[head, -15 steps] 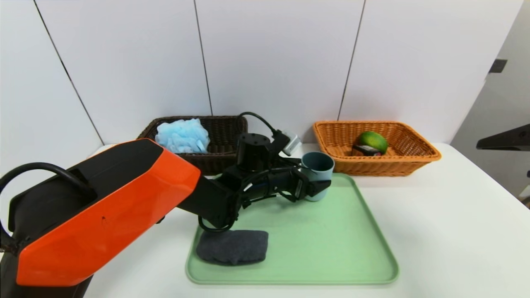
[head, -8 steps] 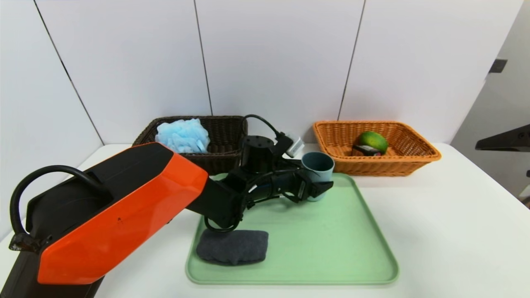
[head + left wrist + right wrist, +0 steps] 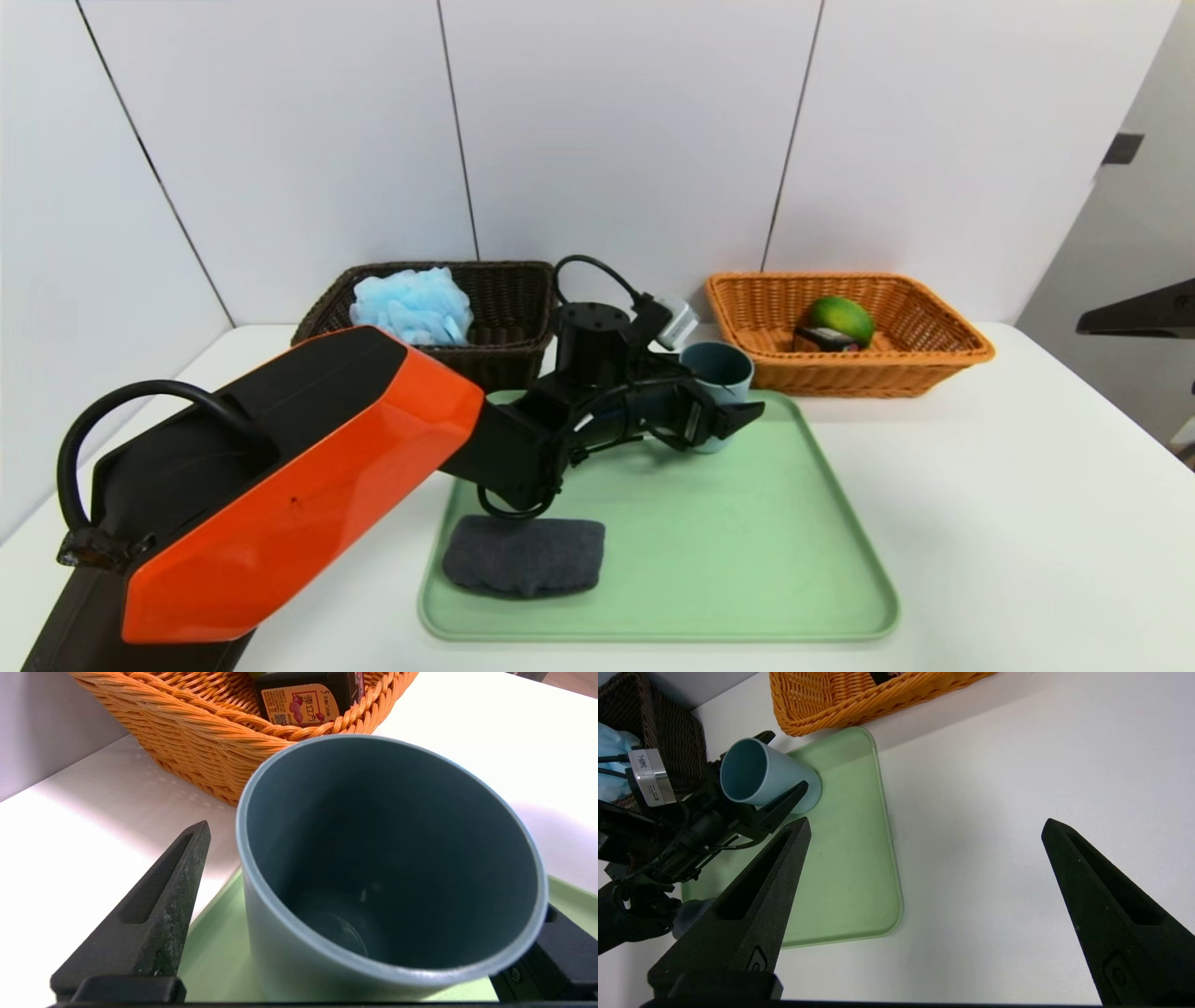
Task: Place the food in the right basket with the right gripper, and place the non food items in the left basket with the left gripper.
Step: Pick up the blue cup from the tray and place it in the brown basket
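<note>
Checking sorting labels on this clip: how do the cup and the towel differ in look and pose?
The cup is teal-blue and hollow; the towel is dark grey and folded.
The cup stands upright between the left gripper's open jaws; the towel lies flat, ungripped.
Both are on the green tray.

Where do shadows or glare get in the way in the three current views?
Head view: glossy highlight on the left arm's orange shell; right wrist view: soft shadow beside the orange basket; left wrist view: white tabletop washed out, cup's inside dark, its base still faintly readable.
</note>
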`<state>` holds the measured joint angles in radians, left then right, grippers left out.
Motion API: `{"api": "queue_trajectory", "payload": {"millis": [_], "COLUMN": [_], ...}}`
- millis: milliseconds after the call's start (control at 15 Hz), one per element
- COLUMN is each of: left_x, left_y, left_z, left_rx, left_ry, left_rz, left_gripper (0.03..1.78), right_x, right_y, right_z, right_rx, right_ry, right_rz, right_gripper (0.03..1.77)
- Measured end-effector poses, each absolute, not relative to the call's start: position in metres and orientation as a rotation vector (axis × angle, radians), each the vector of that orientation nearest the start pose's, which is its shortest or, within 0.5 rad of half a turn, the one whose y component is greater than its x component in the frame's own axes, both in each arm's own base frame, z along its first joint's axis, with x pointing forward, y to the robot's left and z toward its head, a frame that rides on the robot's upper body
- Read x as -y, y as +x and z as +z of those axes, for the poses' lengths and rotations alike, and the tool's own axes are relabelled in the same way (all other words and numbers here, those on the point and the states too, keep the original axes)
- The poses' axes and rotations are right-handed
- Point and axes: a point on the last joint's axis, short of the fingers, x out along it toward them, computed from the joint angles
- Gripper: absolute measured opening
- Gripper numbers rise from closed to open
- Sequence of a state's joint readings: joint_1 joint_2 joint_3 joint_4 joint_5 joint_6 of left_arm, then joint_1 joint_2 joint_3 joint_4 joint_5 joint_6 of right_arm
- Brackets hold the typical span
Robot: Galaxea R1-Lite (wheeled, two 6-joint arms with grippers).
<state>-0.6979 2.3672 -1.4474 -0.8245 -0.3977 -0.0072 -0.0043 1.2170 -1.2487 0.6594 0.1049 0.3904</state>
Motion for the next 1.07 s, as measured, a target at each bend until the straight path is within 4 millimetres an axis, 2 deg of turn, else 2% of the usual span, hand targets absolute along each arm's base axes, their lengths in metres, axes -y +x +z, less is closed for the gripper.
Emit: {"api": "queue_trajectory", "payload": {"millis": [200,267,400,467,867,1067], "left_x": [0.317,0.317,0.318,0.318,0.318,0.314], "left_y": [0.363,0.364,0.364,0.365,0.366,0.361], "left_z": [0.107,0.106,0.104,0.104,0.108,0.132], "left_rx": [-0.101,-0.103,-0.105,-0.104,-0.095,-0.111], "left_ry": [0.005,0.002,0.001,0.001,-0.004,-0.043], "left_rz": [-1.094,-1.094,-1.093,-1.093,-1.088,-1.077], "left_gripper": [1.69,1.58,1.26,1.19,1.18,1.18], "right_x": [-0.002,-0.002,-0.002,-0.002,-0.002,-0.002], "right_y": [0.150,0.150,0.149,0.149,0.149,0.150], "right_z": [0.303,0.302,0.302,0.302,0.302,0.301], "right_rx": [-0.636,-0.637,-0.636,-0.636,-0.639,-0.642], "right_ry": [0.412,0.412,0.411,0.412,0.412,0.418], "right_rz": [-0.027,-0.027,-0.026,-0.026,-0.025,-0.026], "right_gripper": [1.71,1.71,1.71,1.71,1.71,1.71]}}
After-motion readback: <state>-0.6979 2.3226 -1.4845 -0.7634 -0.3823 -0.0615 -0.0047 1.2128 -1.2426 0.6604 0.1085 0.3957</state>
